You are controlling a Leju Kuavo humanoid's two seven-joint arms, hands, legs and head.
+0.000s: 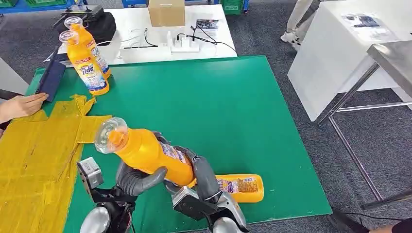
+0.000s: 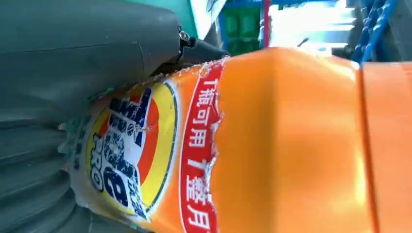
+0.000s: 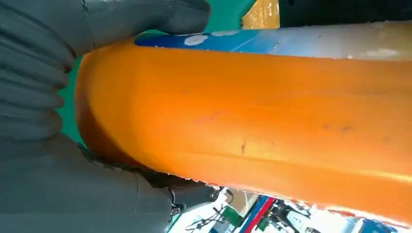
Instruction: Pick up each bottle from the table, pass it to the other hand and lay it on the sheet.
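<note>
An orange detergent bottle [image 1: 145, 153] is held tilted above the near edge of the green mat [image 1: 218, 107], its clear cap pointing towards the yellow sheet [image 1: 34, 150]. My left hand [image 1: 138, 178] wraps its middle from below. My right hand [image 1: 204, 177] grips its base end. The left wrist view shows the bottle's label [image 2: 136, 150] against my left hand [image 2: 73, 63]. In the right wrist view my right hand [image 3: 43, 97] curls round the orange body [image 3: 243, 121]. A second bottle [image 1: 240, 188] lies flat on the mat beside my right hand. Two more bottles [image 1: 87, 63] stand upright at the far left.
A person's hand [image 1: 22, 104] rests on the sheet's far edge beside a dark blue object [image 1: 51, 77]. Behind the mat, a white table carries a cardboard box [image 1: 166, 12] and a power strip [image 1: 183, 43]. A white table [image 1: 340, 48] and a metal one [image 1: 393, 58] stand at the right.
</note>
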